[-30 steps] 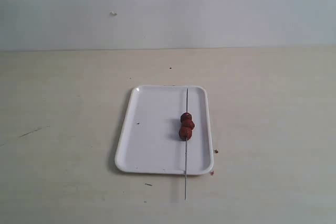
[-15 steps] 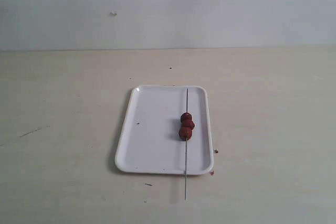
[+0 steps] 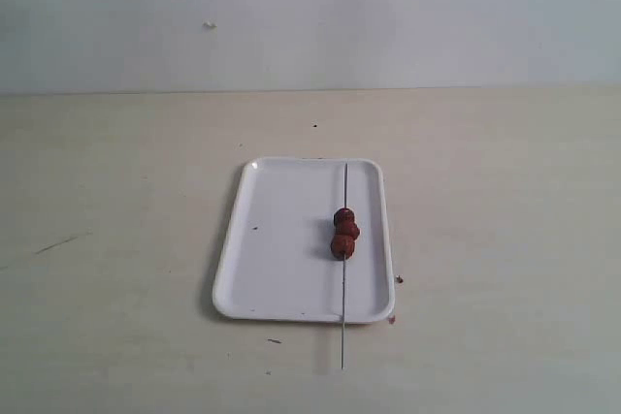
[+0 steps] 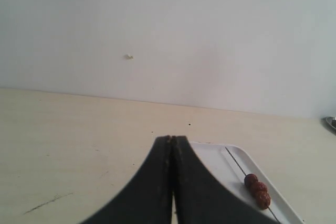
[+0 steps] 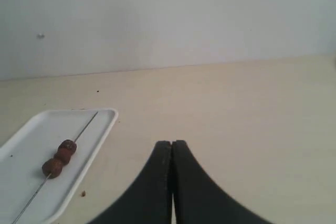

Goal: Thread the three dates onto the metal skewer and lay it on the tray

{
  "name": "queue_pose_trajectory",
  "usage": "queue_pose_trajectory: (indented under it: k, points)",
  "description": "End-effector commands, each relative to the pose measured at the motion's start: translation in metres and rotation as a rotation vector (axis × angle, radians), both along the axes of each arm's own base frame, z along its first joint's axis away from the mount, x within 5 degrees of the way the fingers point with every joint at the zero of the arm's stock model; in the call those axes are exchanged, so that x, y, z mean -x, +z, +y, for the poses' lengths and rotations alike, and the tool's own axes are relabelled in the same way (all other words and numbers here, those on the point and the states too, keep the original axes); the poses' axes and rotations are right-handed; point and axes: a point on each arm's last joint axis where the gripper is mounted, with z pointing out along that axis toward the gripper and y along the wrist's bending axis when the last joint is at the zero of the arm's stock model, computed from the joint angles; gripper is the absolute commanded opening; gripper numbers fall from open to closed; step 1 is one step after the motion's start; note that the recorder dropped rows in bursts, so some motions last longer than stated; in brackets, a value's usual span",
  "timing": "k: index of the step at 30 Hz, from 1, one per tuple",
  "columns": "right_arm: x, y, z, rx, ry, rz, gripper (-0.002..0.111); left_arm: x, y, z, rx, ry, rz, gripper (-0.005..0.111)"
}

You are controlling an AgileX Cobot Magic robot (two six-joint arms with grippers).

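The white tray (image 3: 281, 259) lies in the middle of the table. Along its right side rests the thin metal skewer (image 3: 344, 288), its near end sticking out past the tray's front rim. The three dates (image 3: 344, 232) sit threaded in a row on the skewer, seen also as the dates (image 4: 257, 190) and the dates (image 5: 59, 158). My left gripper (image 4: 172, 138) is shut with nothing in it, held back from the tray (image 4: 220, 161). My right gripper (image 5: 171, 142) is shut and empty, off to the side of the tray (image 5: 31, 150). Neither arm shows in the exterior view.
A pale wall stands behind the beige table. Small dark crumbs (image 3: 399, 279) lie by the tray's near right corner, and a crumb (image 5: 83, 193) shows beside the rim. A faint scratch (image 3: 53, 243) marks the table at left.
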Motion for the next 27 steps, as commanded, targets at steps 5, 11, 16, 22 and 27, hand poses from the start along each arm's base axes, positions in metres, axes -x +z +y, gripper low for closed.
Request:
queue_pose_trajectory:
  k: [5,11,16,22,27]
  points:
    - [0.0004,-0.0015,-0.0002,-0.015,-0.008,0.001,0.000,0.0003,-0.0005,0.0004,0.011,0.004,-0.001,0.000]
    - [0.0004,-0.0015,-0.0002,-0.015,-0.008,0.001,0.000,0.0003,-0.0005,0.0004,0.011,0.004,-0.001,0.000]
    - [0.0004,-0.0015,-0.0002,-0.015,-0.008,0.001,0.000,0.0003,-0.0005,0.0004,0.011,0.004,-0.001,0.000]
    - [0.0004,-0.0015,-0.0002,-0.015,-0.008,0.001,0.000,0.0003,-0.0005,0.0004,0.011,0.004,-0.001,0.000]
    - [0.0004,-0.0015,-0.0002,-0.015,-0.008,0.001,0.000,-0.0003,0.0007,0.0074,-0.042,0.103,-0.036,0.000]
